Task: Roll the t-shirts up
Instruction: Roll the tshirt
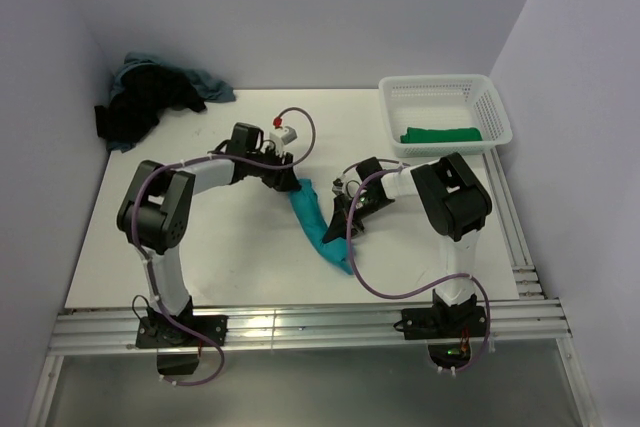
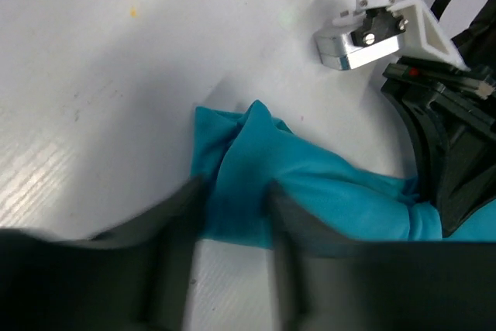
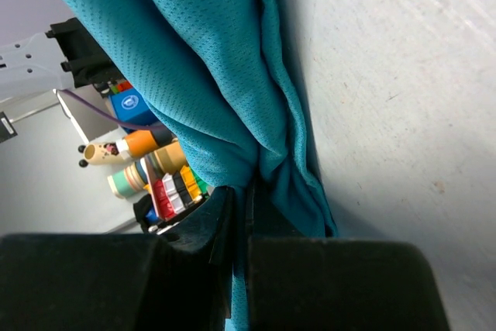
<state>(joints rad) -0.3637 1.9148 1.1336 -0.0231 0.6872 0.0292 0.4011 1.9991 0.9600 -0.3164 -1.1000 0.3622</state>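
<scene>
The teal t-shirt (image 1: 316, 219) lies near the middle of the table (image 1: 200, 257). It is not spread flat but gathered into a long, rumpled band, running from the left gripper (image 1: 290, 184) at its far end towards the near edge and passing the right gripper (image 1: 342, 213) on the way.

The right gripper is closed tight on a fold at the band's side. Its wrist view shows the jaws together, with teal cloth nipped between them and draping away from the pinch. I judge that this hold anchors or lifts one side so the cloth can be pulled straight.

At the far end the left gripper's fingers (image 2: 186, 215) stand on either side of the bunched tip, part-way apart with cloth filling the gap. They are blurred, and I cannot tell whether they press the cloth or merely straddle it. With a gripper at each part of the band, the likely aim is to stretch and flatten it first — no roll is yet begun on this shirt.

Further out, a green t-shirt (image 1: 440, 134) sits as a compact bundle in the white basket (image 1: 445, 82) at the far right, put there, it seems, as finished. A heap of dark and blue t-shirts (image 1: 150, 102) waits in the far left corner, well apart from both grippers
</scene>
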